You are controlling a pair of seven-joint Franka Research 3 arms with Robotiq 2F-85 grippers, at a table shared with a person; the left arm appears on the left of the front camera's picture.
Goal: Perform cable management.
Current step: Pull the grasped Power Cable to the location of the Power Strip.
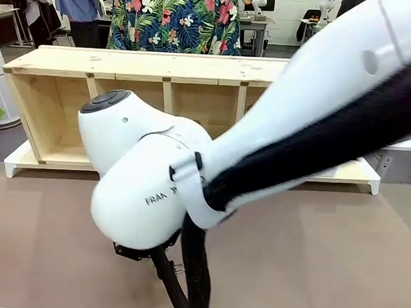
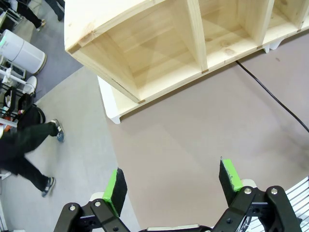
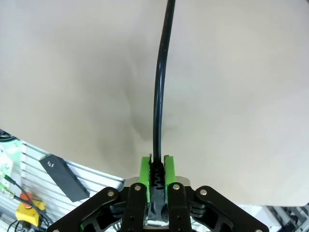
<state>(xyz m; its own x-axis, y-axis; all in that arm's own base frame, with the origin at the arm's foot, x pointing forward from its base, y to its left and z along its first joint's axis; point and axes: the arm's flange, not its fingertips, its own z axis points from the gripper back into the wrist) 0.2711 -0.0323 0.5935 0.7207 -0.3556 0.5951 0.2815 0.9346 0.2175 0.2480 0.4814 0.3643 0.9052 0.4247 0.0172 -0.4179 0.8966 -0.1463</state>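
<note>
Right gripper pinching the cable at near edge of brown mat, cord stretching away across it, left gripper spread wide, holding nothing, above mat, wooden shelf at far side

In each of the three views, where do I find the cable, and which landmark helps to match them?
Front view: perhaps the cable, the thinner black strand under the right arm, bottom centre; not certain.
Left wrist view: cable on the mat, right side, from the shelf's foot to the right edge.
Right wrist view: centre, rising from the shut right fingers to the top edge.
Shared landmark: the brown mat.
</note>
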